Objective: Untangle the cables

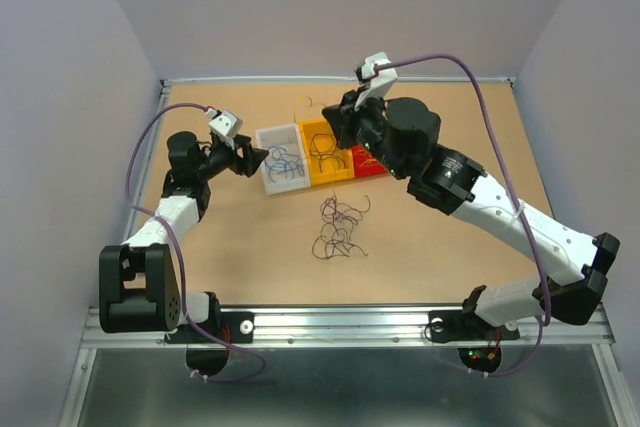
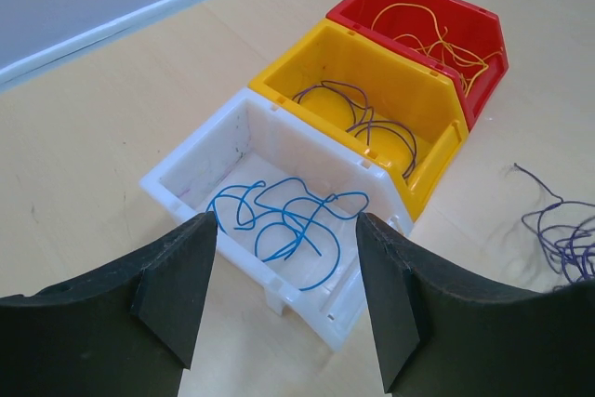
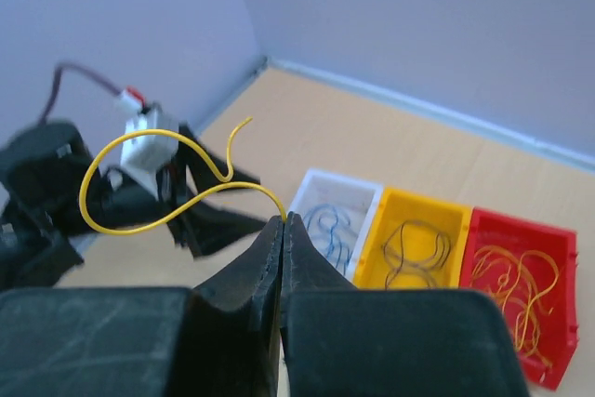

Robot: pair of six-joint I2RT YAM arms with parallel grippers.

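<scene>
Cables (image 1: 340, 227) lie as one loose dark tangle on the table (image 1: 420, 257) in the top view, near three bins in a row. Left wrist view: the left gripper (image 2: 284, 295), spread, faces the white bin (image 2: 186, 165) of blue wires (image 2: 288, 220); the yellow bin (image 2: 390, 72) holds purple wires (image 2: 376, 127), the red bin (image 2: 488, 62) orange wires (image 2: 437, 44). The right wrist view shows the right gripper (image 3: 284, 222) pinching one yellow wire (image 3: 121, 151).
</scene>
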